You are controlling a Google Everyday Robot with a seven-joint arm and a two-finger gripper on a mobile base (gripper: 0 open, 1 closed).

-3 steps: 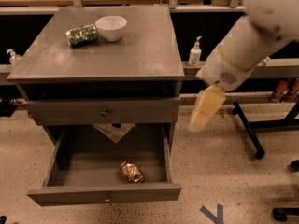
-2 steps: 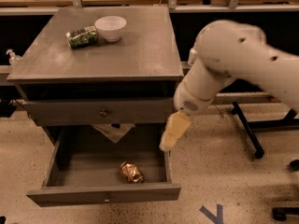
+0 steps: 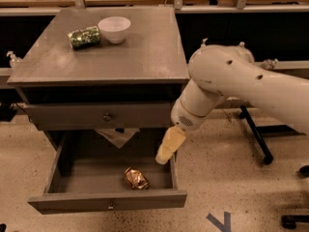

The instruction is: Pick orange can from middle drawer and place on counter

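– Over the right wall of the wide, shallow grey wooden middle drawer (image 3: 108, 200), the pale claw (image 3: 163, 156) is now seen. What has been changed since a second ago?
– The claw has been carried leftward and lower on the bulky white arm (image 3: 227, 81), from beside the cabinet to the pulled-out drawer. Nothing else has been moved.
– Is the claw released or clenched?
– That cannot be told.
– What is counted?
– Two cans, one bowl and two drawers.
– And what is held in what?
– One small, dented orange-copper metal can (image 3: 136, 178) is found on the open drawer's floor, near the front, apart from the claw. On the flat grey wooden counter (image 3: 145, 57), a green patterned can (image 3: 84, 36) is laid on its side just beside an upright round white bowl (image 3: 114, 29). The taller grey upper drawer with a dark knob (image 3: 106, 116) is kept shut.
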